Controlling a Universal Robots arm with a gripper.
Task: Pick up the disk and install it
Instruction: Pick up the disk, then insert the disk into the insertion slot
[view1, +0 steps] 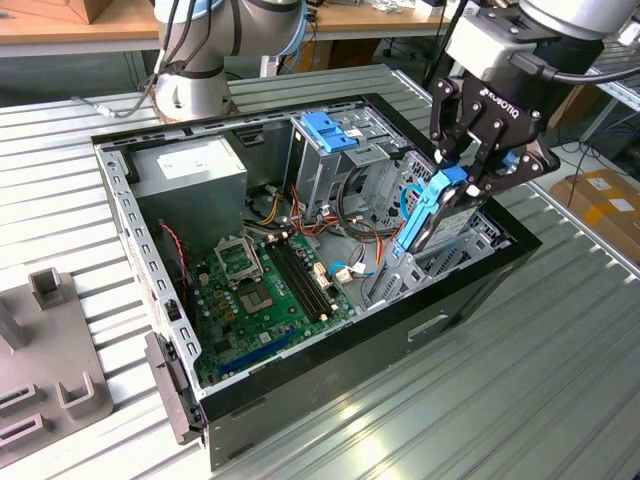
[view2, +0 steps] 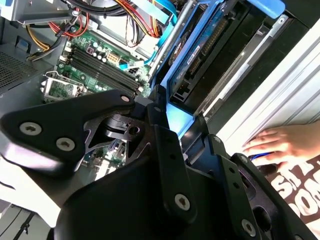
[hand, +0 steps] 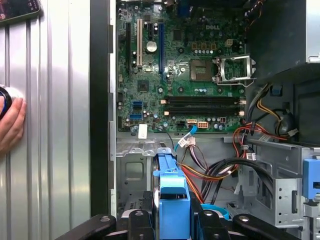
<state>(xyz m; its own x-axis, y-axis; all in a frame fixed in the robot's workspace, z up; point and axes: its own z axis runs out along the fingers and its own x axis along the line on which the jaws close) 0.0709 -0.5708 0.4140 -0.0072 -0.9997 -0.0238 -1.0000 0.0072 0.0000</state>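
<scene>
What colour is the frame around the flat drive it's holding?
Bright blue plastic frame, best in the exterior view.

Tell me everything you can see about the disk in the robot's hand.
The disk is a flat rectangular drive with a dark grey, metal-looking body framed by a bright blue plastic-looking caddy. The hand is shut on its upper end. It hangs steeply tilted, lower end down inside the open computer case, toward the exterior view's right, beside the motherboard. Whether its lower end touches anything there cannot be told.

Ribbed metal table (view1: 500, 380) — perhaps cardboard boxes (view1: 600, 205) beyond.
</scene>
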